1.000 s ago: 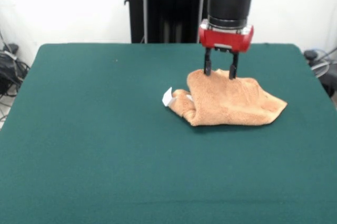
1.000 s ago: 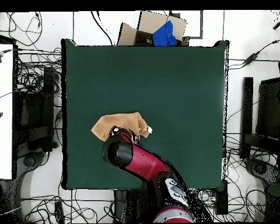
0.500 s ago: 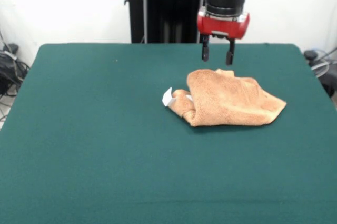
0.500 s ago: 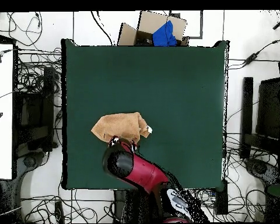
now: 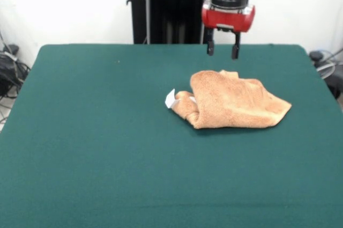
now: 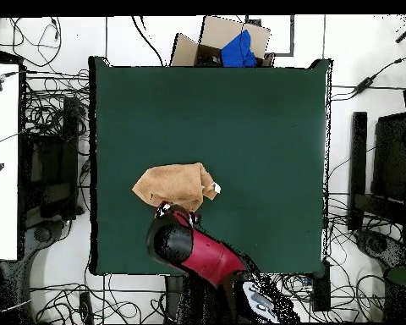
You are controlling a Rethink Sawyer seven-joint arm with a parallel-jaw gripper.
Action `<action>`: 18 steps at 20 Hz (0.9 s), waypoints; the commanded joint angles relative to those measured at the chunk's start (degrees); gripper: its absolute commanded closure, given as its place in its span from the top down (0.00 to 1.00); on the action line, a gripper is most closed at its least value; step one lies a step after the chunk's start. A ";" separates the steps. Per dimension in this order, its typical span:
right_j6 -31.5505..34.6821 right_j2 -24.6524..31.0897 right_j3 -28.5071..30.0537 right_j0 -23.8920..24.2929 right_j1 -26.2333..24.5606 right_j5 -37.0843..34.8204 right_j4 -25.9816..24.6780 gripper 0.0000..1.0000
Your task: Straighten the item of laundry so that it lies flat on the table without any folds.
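Observation:
The orange-tan towel (image 5: 233, 99) lies crumpled and folded over itself on the green table (image 5: 107, 142), right of centre, with a small white tag (image 5: 170, 99) at its left end. In the overhead view the towel (image 6: 171, 183) sits left of centre, near the robot's side. My gripper (image 5: 222, 51) hangs open and empty above the table, just beyond the towel's far edge and clear of it. In the overhead view the arm's red body (image 6: 177, 241) covers the gripper.
A cardboard box with a blue cloth (image 6: 232, 44) stands off the table's far edge. Cables lie on the floor round the table. A white desk (image 6: 2, 161) stands at the left.
The gripper moved off the towel's far edge and rose, drawing back toward the robot. The towel stayed crumpled, its far edge settling slightly.

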State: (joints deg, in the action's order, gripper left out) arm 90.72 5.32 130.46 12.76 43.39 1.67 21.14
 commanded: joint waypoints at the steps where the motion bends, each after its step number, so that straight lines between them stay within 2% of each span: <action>1: 18.43 12.96 2.12 6.72 -4.80 6.97 -3.14 1.00; 2: 19.52 15.47 2.52 8.69 -6.36 9.60 -4.82 1.00; 4: 20.88 16.60 2.83 9.55 -7.38 12.88 -6.69 1.00; 8: 23.53 16.19 1.21 9.71 -12.90 22.80 -11.44 1.00; 10: 23.60 14.89 0.39 8.66 -14.30 25.40 -12.14 1.00; 18: 24.92 13.98 0.08 7.85 -15.31 28.63 -12.48 1.00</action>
State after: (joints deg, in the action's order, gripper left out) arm 97.42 14.83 130.71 21.65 31.34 28.92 9.57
